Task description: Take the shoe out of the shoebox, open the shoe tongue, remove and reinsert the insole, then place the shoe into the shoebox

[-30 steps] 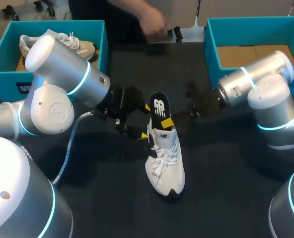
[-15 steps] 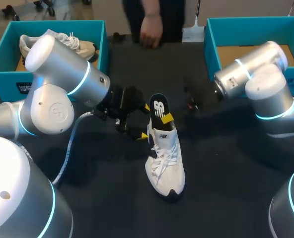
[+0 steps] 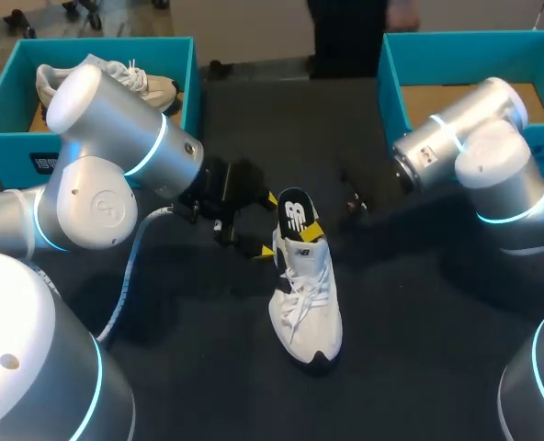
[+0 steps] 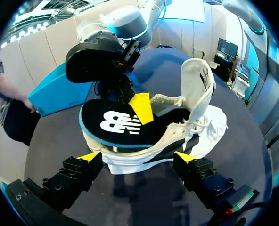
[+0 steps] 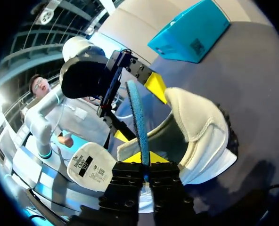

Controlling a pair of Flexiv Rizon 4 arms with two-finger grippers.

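Note:
A white shoe [image 3: 307,303] stands in the middle of the black table, toe toward me. A black insole [image 3: 294,213] with a white logo and blue rim sticks up out of its heel. My right gripper [image 5: 146,160] is shut on the insole's thin blue edge [image 5: 138,122]; one of its yellow tips [image 4: 142,107] lies on the insole's face. My left gripper [image 4: 137,156] is open, its two fingers both to the left of the shoe's heel [image 4: 130,157]. The tongue [image 4: 198,82] is folded forward. Blue shoeboxes sit at the far left [image 3: 1,106] and far right [image 3: 391,69].
The left box holds another white shoe [image 3: 116,78]. The right box shows only its cardboard floor [image 3: 474,101]. My left arm's big joints [image 3: 107,175] fill the near-left of the table; bare tabletop lies to the right of the shoe.
The insole has sunk a little lower toward the shoe's heel, with the right gripper closed on it. The person's hand at the table's far edge has gone. The left arm stays still.

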